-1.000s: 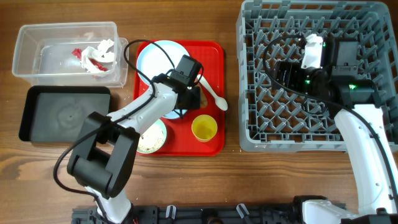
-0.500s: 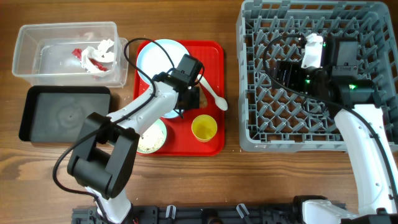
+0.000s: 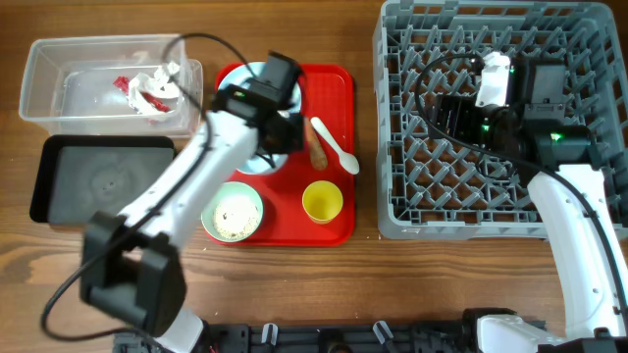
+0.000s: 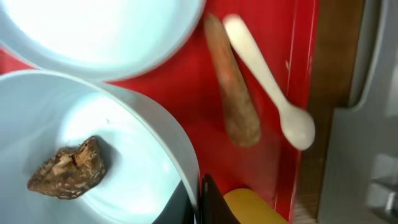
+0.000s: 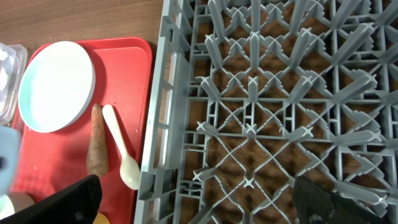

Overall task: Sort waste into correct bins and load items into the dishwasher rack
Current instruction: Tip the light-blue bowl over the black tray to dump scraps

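Observation:
My left gripper is shut on the rim of the light blue bowl, which holds a dark brown food scrap. The pale blue-white plate lies behind it on the red tray. The carrot-like stick and the white spoon lie side by side. The yellow cup and the pale green bowl with rice stand at the tray's front. My right gripper is open and empty over the grey rack.
The clear tub at the back left holds the crumpled red-and-white wrapper. The black tray sits in front of it. The rack's left wall stands right beside the red tray's edge.
My left arm has swung left and risen with the light blue bowl in its jaws, uncovering the carrot-like stick and the pale green bowl. The right arm has not moved.

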Controlling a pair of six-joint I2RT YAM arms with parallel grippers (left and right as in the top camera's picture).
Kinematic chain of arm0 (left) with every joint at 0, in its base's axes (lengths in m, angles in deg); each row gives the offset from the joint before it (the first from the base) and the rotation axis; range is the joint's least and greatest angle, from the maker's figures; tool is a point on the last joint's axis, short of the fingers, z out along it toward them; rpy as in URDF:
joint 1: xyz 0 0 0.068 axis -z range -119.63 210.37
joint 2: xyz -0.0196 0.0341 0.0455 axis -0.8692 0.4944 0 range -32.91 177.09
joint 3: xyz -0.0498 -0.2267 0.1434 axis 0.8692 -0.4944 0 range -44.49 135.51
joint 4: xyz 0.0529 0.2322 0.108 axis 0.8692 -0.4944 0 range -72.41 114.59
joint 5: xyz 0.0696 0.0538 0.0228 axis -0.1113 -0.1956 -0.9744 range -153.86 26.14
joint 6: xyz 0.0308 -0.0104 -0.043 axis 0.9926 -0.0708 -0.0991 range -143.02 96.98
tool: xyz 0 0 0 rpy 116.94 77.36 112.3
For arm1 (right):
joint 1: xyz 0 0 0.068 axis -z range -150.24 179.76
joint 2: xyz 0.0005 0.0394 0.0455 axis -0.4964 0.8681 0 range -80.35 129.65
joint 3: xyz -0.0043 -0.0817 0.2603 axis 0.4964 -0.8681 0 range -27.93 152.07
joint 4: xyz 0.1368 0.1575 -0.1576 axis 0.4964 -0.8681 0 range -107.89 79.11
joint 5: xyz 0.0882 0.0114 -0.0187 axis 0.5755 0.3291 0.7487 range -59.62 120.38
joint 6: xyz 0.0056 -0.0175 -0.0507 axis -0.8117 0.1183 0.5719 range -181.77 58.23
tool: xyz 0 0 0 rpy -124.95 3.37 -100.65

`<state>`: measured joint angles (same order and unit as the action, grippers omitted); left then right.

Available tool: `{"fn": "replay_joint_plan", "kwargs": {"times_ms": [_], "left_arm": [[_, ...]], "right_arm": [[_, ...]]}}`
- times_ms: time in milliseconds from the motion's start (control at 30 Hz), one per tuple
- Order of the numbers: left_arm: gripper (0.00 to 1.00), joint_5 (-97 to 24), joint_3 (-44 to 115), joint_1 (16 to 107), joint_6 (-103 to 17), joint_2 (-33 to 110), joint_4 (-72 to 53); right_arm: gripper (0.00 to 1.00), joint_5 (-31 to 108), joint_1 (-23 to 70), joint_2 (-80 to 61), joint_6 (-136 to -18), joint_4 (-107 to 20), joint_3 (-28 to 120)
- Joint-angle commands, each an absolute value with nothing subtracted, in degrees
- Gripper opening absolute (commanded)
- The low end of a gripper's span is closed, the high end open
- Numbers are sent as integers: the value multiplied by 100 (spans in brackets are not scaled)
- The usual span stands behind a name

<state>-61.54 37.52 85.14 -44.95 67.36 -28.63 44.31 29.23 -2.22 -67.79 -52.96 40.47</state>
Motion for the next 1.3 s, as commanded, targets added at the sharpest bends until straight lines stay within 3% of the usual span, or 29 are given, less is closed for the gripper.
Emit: {"fn": "replay_joint_plan", "kwargs": {"times_ms": [0, 200, 433, 733, 1100, 1267], "left_arm": [[4, -5461, 3888, 7517, -4617, 6189, -3085], [4, -4551, 3888, 5710, -4506, 6054, -3717], [4, -2956, 3680, 3723, -3013, 6075, -3726], [4, 460, 3521, 1555, -2174, 7122, -3496], [4, 2626, 3521, 995, -2220, 8379, -3577], [4, 2648, 3523, 995, -2869, 8377, -3652]], "right_arm": [[100, 4468, 2929, -192, -6838, -5276, 4171], [100, 4470, 2929, -192, -6947, -5250, 4171], [100, 4466, 2931, -192, -6930, -5324, 4171], [100, 4468, 2929, -192, -6945, -5320, 4171], [100, 4466, 2929, -192, -6945, -5337, 4171], [100, 4466, 2929, -192, -6945, -5337, 4171]]}}
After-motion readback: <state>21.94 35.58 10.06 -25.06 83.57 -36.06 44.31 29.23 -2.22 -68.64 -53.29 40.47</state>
